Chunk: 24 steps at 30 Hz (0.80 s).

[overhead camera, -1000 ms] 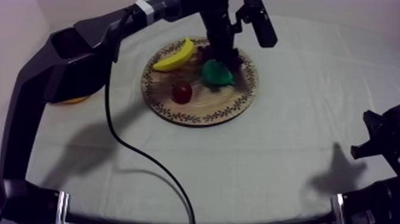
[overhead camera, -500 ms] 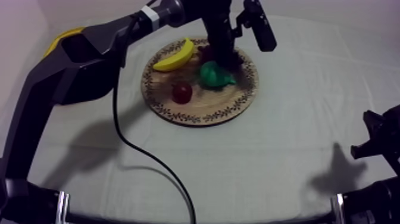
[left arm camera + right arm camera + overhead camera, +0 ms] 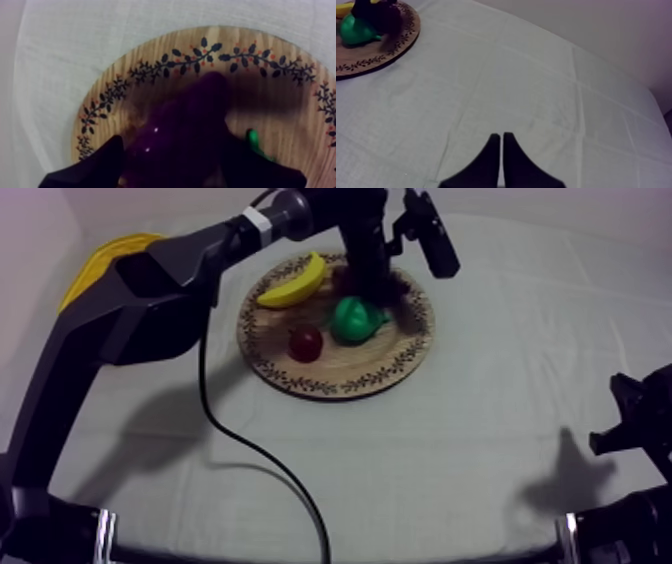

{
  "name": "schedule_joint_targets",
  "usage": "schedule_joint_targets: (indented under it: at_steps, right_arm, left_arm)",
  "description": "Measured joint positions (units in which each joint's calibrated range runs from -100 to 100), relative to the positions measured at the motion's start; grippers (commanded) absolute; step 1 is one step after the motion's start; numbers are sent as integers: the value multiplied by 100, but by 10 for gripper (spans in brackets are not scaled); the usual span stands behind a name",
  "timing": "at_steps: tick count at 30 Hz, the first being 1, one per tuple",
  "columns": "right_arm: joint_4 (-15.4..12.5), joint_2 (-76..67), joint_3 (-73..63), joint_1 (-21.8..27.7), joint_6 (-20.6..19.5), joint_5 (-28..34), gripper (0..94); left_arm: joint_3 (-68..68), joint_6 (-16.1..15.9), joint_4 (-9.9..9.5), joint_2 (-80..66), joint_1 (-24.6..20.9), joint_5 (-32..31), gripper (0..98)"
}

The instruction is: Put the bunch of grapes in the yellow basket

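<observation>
Nearest, well clear of wooden board (image 3: pixel 340 380): right gripper (image 3: pixel 501 136), fingers pressed together on nothing. On board's near part: small red fruit (image 3: pixel 306 341), green pear (image 3: pixel 353 320) just beside. Behind pear, over board's far part: bunch of grapes (image 3: pixel 200 100), between open left gripper (image 3: pixel 171 139) fingers. Banana (image 3: pixel 295 283) by far rim. Yellow basket (image 3: pixel 105 258) off board's left.

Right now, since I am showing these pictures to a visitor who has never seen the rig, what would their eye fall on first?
First the left claw over the wooden board, open round the dark purple bunch of grapes. Next the bright fruit beside it on the board: a green pear, a banana and a small red fruit. The yellow basket waits at the far left of the cloth.
</observation>
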Motion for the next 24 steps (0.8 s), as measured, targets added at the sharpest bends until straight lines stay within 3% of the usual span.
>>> schedule_joint_targets:
  at_steps: [13, 24]
  right_arm:
    - [0, 0, 0, 0, 0, 0, 3]
    - [0, 0, 0, 0, 5, 0, 3]
  left_arm:
    - [-7, 247, -50, 133, -40, 5, 433]
    - [581, 351, -69, -323, -54, -402, 403]
